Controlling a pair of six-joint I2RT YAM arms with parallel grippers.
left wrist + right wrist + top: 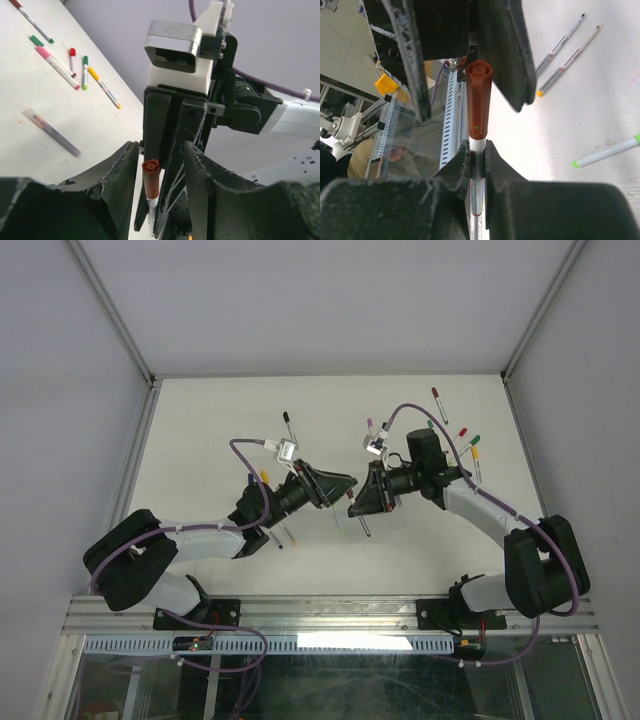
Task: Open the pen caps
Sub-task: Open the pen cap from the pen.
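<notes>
My right gripper (477, 152) is shut on the grey-white barrel of a pen (478, 165), just below its dark red cap (479, 100), which sits on the pen. My left gripper (161, 150) is open; its jaws stand on either side of that cap (151, 177) with a gap on each side. In the top view both grippers, left (345, 483) and right (357, 506), meet tip to tip above the middle of the table. Capped pens lie at the far right: a red one (463, 432) and a green one (474, 440).
Several pens lie on the white table (200, 440): a pink marker (57, 67), a yellow-tipped pen (104, 87) and a grey pen (52, 132) on the far right side, and a black-tipped pen (288, 425) behind the left arm. A green-tipped pen (607, 151) lies alone.
</notes>
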